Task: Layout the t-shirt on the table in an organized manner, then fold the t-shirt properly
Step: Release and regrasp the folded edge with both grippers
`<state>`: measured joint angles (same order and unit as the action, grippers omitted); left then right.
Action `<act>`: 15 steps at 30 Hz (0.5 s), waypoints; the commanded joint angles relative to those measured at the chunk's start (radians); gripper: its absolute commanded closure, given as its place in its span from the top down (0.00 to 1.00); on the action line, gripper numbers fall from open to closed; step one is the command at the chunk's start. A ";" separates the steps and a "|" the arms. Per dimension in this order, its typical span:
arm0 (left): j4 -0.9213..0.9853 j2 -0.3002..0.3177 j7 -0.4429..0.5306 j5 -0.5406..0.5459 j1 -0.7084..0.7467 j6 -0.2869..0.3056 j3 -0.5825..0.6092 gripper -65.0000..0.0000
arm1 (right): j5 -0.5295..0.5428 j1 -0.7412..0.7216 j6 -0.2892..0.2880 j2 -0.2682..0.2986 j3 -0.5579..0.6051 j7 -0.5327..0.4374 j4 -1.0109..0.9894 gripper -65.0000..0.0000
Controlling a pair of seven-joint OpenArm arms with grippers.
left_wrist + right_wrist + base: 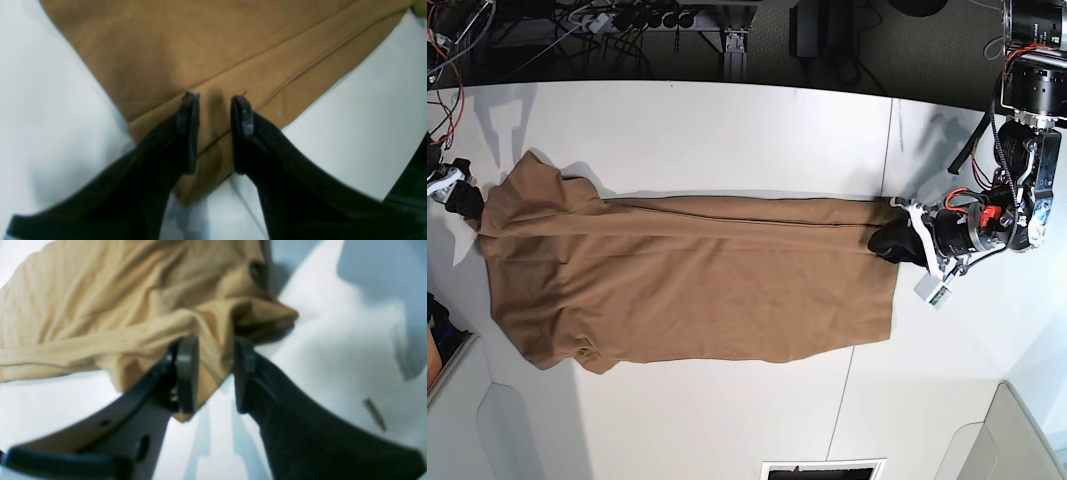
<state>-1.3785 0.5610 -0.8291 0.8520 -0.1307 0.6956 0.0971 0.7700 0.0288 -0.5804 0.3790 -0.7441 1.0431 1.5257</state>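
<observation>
The tan-brown t-shirt (697, 280) lies spread lengthwise on the white table (727, 140), its upper edge folded over in a long band. My left gripper (889, 242) is at the shirt's right end. In the left wrist view its black fingers (188, 113) hover part open above a hem corner of the t-shirt (200, 50). My right gripper (472, 202) is at the shirt's far left end. In the right wrist view it (216, 350) hovers part open above a bunched fold of the t-shirt (83, 306).
A thin dark seam (847, 400) crosses the table near the shirt's right end. Cables and a power strip (627, 20) lie beyond the far edge. Grey bins sit at the lower left (447, 400) and lower right (1027, 430). A dark slot (822, 470) is at the near edge.
</observation>
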 commanded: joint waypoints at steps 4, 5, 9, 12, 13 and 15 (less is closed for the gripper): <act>-0.012 -0.002 0.017 0.019 -0.018 0.003 -0.008 0.30 | -0.037 -0.001 -0.003 0.019 0.016 -0.069 -0.010 0.44; -0.012 -0.001 0.017 0.019 -0.018 0.003 -0.008 0.30 | -0.038 -0.001 -0.003 0.019 0.018 -0.071 -0.010 0.44; -0.012 0.000 0.016 0.016 -0.018 0.003 -0.008 0.30 | -0.037 -0.004 -0.002 0.019 0.020 -0.087 -0.011 0.44; -0.012 -0.001 0.016 0.016 -0.018 0.003 -0.008 0.30 | -0.038 -0.004 -0.002 0.017 0.031 -0.098 -0.023 0.44; -0.012 -0.001 0.016 0.016 -0.018 0.003 -0.008 0.30 | -0.038 -0.004 -0.002 0.017 0.039 -0.104 -0.033 0.44; -0.012 -0.001 0.016 0.016 -0.019 0.003 -0.008 0.30 | -0.037 -0.005 -0.002 0.017 0.059 -0.115 -0.057 0.44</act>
<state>-1.3785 0.5457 -0.8303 0.8497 -0.1284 0.6956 0.0971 0.7166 0.0364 -0.5800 0.3790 -0.6800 0.9504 1.4540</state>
